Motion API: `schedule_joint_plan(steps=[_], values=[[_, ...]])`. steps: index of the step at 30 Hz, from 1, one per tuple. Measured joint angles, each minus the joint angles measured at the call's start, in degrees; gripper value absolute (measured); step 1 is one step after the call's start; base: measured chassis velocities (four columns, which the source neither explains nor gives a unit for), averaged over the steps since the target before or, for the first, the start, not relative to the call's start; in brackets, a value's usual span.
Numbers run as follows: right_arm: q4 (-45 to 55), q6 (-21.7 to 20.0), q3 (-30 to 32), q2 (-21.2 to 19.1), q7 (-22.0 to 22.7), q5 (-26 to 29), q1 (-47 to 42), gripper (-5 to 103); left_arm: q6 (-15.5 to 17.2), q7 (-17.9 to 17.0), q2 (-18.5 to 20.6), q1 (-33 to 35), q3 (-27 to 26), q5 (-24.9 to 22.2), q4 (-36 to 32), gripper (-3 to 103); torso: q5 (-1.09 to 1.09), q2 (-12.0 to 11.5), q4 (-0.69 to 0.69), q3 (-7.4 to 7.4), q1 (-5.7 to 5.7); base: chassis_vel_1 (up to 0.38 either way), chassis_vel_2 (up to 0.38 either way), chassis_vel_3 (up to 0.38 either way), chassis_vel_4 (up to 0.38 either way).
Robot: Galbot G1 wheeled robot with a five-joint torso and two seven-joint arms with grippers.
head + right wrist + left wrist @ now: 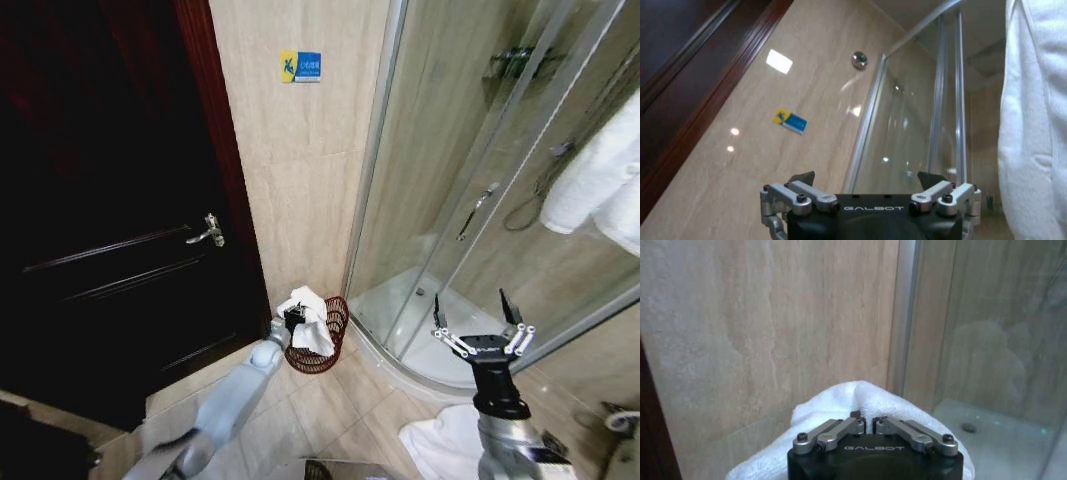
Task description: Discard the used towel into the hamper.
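Observation:
The hamper (320,362), a small reddish-brown wire basket, stands on the floor against the tiled wall, between the dark door and the shower enclosure. My left gripper (292,319) reaches over its rim and is shut on the white used towel (310,326), which bunches over the hamper's opening. In the left wrist view the fingers (840,432) meet on a fold of the towel (853,396). My right gripper (483,327) is held up, open and holding nothing, in front of the shower glass; the right wrist view shows the right gripper (867,178) with its fingers spread wide.
A dark wooden door (110,220) with a lever handle is on the left. The curved glass shower enclosure (440,200) fills the right. White towels (600,170) hang at upper right. Another white cloth (445,445) lies on the floor by my right arm.

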Motion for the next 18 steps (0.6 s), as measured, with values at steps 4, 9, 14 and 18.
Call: schedule_joint_plan(steps=[4, 9, 14, 18], values=[[1.44, -0.16, -0.15, 0.00, 0.01, 0.13, 0.31, 100, -1.32, -1.19, -0.49, -2.80, 1.65, -0.38, 3.88, 4, 0.00, 0.00, 0.00, 0.00, 0.00, 0.000, 0.000, 0.000, 0.000], [2.56, 1.22, 0.26, 0.00, 0.56, -0.37, 0.21, 100, -2.04, -2.84, -0.60, -5.11, 3.07, -1.71, 5.51, 4, 0.00, 0.00, 0.00, 0.00, -0.01, 0.000, 0.000, 0.000, 0.000], [3.46, 1.67, 0.88, 0.00, 0.25, 0.16, -0.46, 100, -2.04, -3.03, -0.48, -5.53, 3.90, -2.19, 5.43, 4, 0.00, 0.00, 0.00, 0.00, -0.01, 0.000, 0.000, 0.000, 0.000], [4.35, 1.79, 1.02, 0.00, -0.26, 0.40, -0.39, 100, -2.02, -3.05, -0.96, -5.46, 4.32, -2.20, 5.40, 4, 0.00, 0.01, 0.00, -0.01, -0.03, 0.000, 0.000, 0.000, 0.000]])
